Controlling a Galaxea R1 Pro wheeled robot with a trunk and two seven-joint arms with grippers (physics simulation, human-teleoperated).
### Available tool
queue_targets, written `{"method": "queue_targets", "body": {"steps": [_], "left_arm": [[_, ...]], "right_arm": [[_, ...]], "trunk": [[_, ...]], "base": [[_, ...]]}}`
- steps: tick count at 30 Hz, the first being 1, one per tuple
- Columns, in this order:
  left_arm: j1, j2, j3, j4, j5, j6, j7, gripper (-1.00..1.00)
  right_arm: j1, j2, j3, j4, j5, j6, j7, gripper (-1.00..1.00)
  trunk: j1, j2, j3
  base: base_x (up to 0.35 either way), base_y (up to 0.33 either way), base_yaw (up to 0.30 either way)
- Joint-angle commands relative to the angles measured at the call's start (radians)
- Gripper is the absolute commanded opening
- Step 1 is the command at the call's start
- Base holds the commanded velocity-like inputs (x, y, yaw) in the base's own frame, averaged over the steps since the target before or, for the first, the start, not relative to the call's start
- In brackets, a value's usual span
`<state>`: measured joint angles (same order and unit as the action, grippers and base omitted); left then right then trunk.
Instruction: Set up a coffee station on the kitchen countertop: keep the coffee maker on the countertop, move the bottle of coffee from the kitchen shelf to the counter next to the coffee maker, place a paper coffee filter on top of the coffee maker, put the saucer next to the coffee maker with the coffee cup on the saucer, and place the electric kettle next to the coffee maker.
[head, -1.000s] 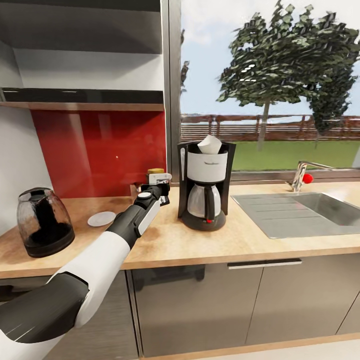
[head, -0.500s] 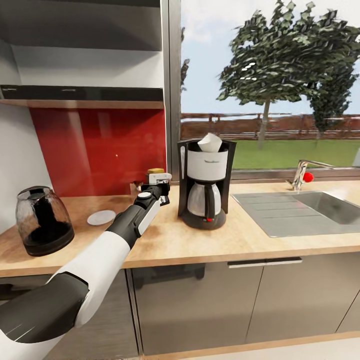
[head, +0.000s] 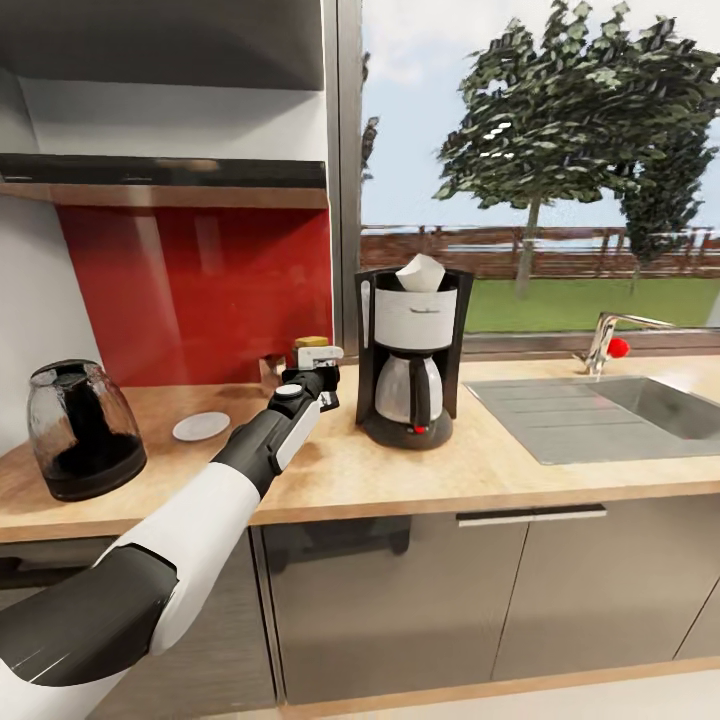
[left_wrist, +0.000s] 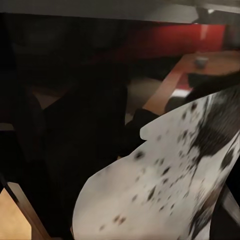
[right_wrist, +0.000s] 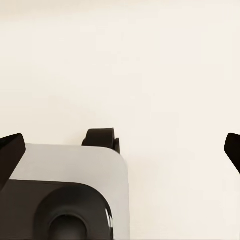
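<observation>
Against the red back panel, the left tool grips the bottle of coffee upright just beside the coffee maker, above the desk; the right tool's state I cannot tell.

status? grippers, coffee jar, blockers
Left gripper at bottle of coffee, beside coffee maker; grip unclear. Right gripper open, fingertips wide apart. Paper coffee filter on the maker. Saucer bare, no cup.
</observation>
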<state>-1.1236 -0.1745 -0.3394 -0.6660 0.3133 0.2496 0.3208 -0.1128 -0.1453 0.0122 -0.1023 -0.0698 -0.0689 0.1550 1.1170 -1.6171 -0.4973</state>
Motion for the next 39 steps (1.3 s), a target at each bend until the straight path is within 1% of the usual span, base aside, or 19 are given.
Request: {"method": "queue_targets", "body": {"steps": [1,2,13,22,39], "left_arm": [[-0.001,0.000,-0.003,-0.001,0.006,0.003,0.007,-1.00],[-0.001,0.000,-0.003,-0.001,0.006,0.003,0.007,-1.00],[-0.001,0.000,-0.003,0.002,0.007,0.003,0.007,-1.00],[-0.001,0.000,-0.003,0.010,0.006,0.003,0.007,-1.00],[-0.001,0.000,-0.003,0.014,0.006,0.003,0.007,-1.00]], "right_arm": [[-0.001,0.000,0.001,0.001,-0.007,-0.003,0.005,1.00],[-0.001,0.000,0.001,0.001,-0.007,-0.003,0.005,1.00],[-0.001,0.000,0.001,0.001,-0.007,-0.003,0.005,1.00],[-0.001,0.000,0.001,0.001,-0.007,-0.003,0.005,1.00],[-0.001,0.000,0.001,0.001,-0.007,-0.003,0.005,1.00]], "trunk": [[0.004,-0.008,-0.004],[0.008,-0.015,-0.007],[0.008,-0.015,-0.008],[0.008,-0.015,-0.013],[0.008,-0.015,-0.037]], "base": [[0.000,0.000,0.000],[0.000,0.000,0.000],[0.020,0.000,0.000],[0.058,0.000,0.000],[0.000,0.000,0.000]]}}
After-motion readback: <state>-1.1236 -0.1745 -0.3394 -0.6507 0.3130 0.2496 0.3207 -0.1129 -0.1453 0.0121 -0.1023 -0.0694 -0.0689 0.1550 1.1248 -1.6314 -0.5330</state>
